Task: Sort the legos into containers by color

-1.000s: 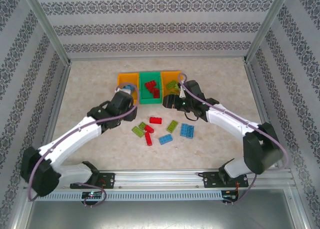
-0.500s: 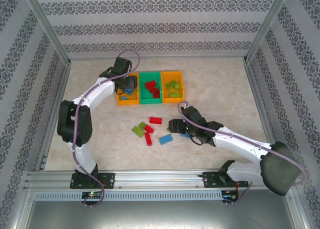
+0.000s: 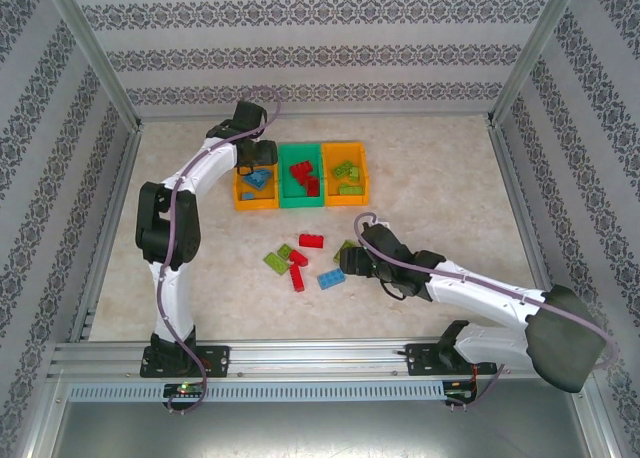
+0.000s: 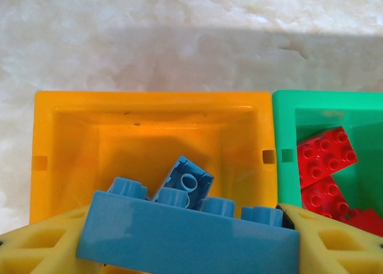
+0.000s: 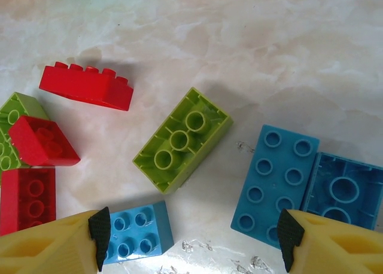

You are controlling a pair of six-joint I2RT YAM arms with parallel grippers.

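Observation:
My left gripper (image 4: 188, 245) is shut on a long blue lego (image 4: 185, 235), holding it just above the left orange container (image 4: 57, 136), where another blue lego (image 4: 187, 179) lies tilted. The green middle container (image 4: 286, 178) holds red legos (image 4: 323, 157). From above, the left gripper (image 3: 256, 166) hangs over that orange container (image 3: 256, 202). My right gripper (image 5: 194, 241) is open above the table, with an upside-down green lego (image 5: 182, 139) just ahead, a small blue lego (image 5: 136, 231) by its left finger and a blue eight-stud lego (image 5: 275, 184) by its right finger.
Loose red, green and blue legos (image 3: 331, 278) lie mid-table beside the right gripper (image 3: 347, 261). The right orange container (image 3: 346, 200) holds green legos. Metal frame posts and patterned walls ring the table.
The left arm moved from just in front of the left orange container to a lower spot over it, carrying the blue lego. The right arm came down from the right orange container to the loose legos.

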